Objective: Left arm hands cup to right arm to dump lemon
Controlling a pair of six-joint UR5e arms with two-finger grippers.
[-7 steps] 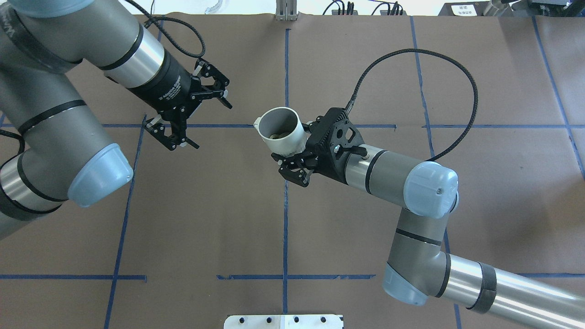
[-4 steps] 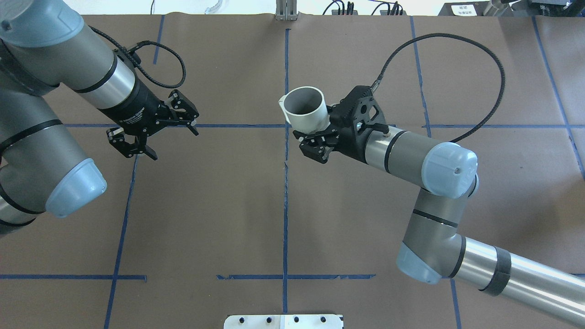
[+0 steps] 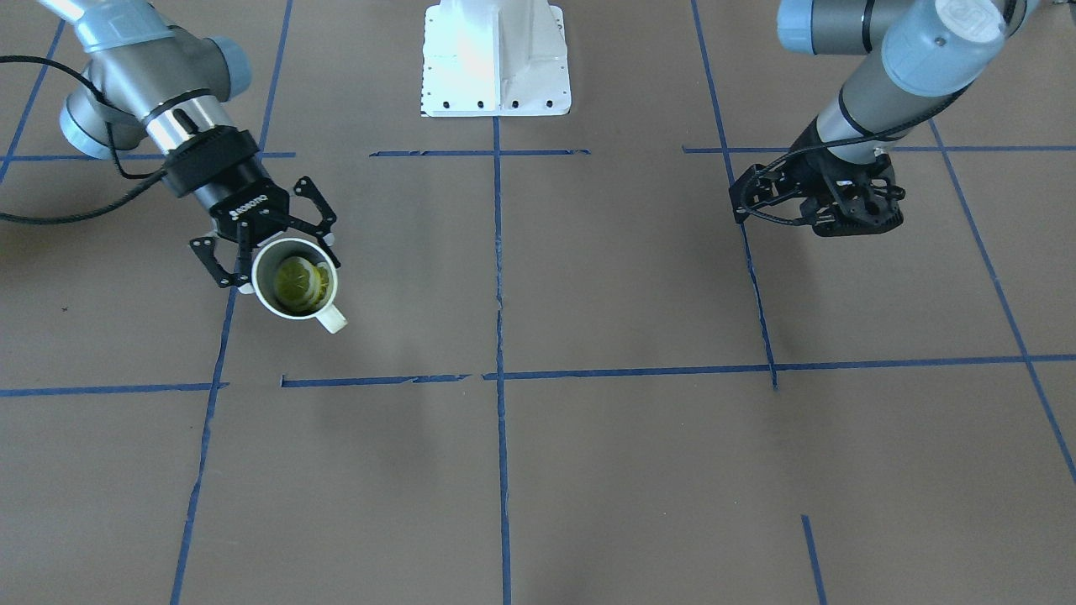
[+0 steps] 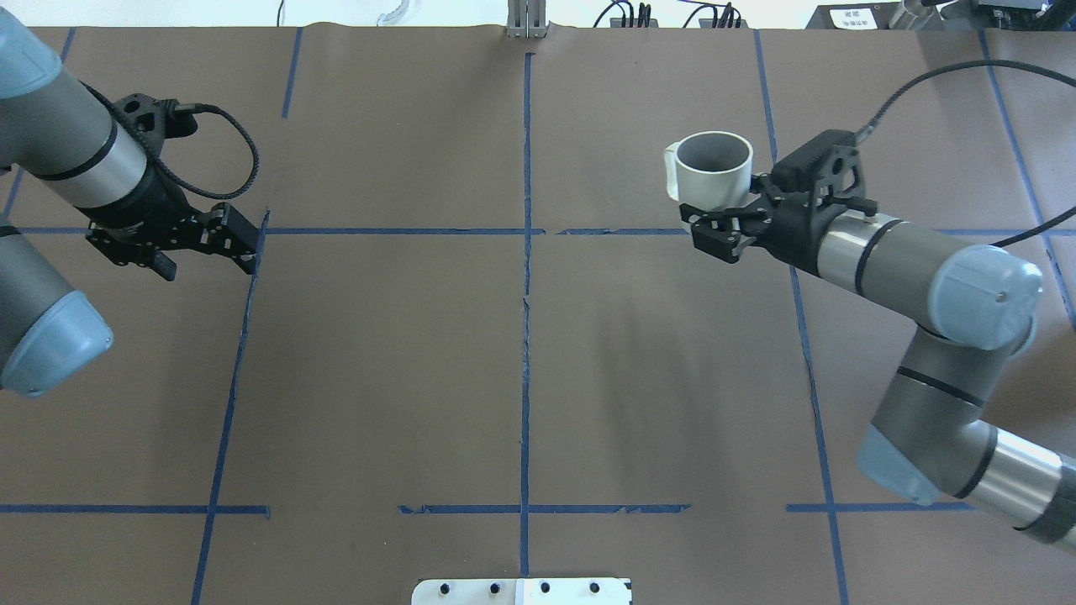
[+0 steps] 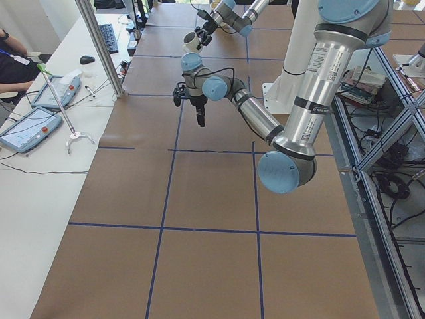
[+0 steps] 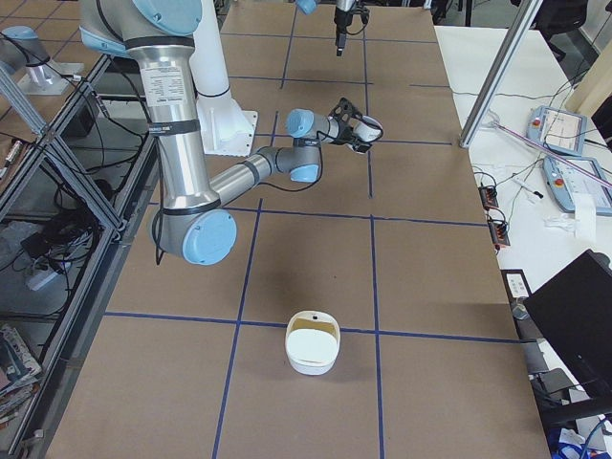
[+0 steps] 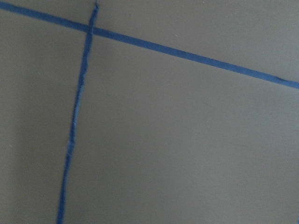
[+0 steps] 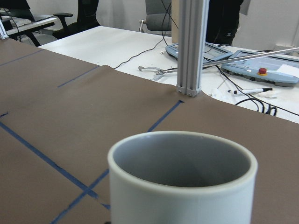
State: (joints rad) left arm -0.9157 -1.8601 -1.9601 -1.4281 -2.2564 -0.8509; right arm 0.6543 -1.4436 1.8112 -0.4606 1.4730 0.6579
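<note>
Two arms: right arm (image 4: 891,256) and left arm (image 4: 76,160), wrists well apart over a brown tabletop (image 4: 378,378) crossed by blue tape lines (image 4: 524,336).
Right jaws: closed on the lower body of the cup (image 4: 713,186), gripping it from two opposite sides.
Cup: white, mouth up, held clear of the tabletop directly ahead of the right jaws; handle on the side away from the wrist.
Lemon (image 3: 301,283): yellow-green slices lying in the cup's bottom, between the right jaws; seen only in the front-facing view, the cup's wall hiding them in the overhead and right wrist views.
Left jaws: pointing down above a tape crossing, spread apart, nothing between them; the left wrist view shows only bare tabletop and tape beneath.
In the way: the cup fills the low foreground of the right wrist view and hides what lies under the right jaws.
White bowl (image 6: 312,363): on the tabletop well apart from the right jaws, on the side away from the left jaws; contents cannot be told.
Aluminium post (image 8: 189,46): upright at the tabletop's far edge, beyond the cup from the right jaws.
Side table (image 8: 117,44): white, past the post; carries handheld controllers (image 8: 261,74), a cable (image 8: 135,59) and a pen (image 8: 247,91).
Base plate (image 3: 496,59): white, behind both jaws, midway between the arms.
</note>
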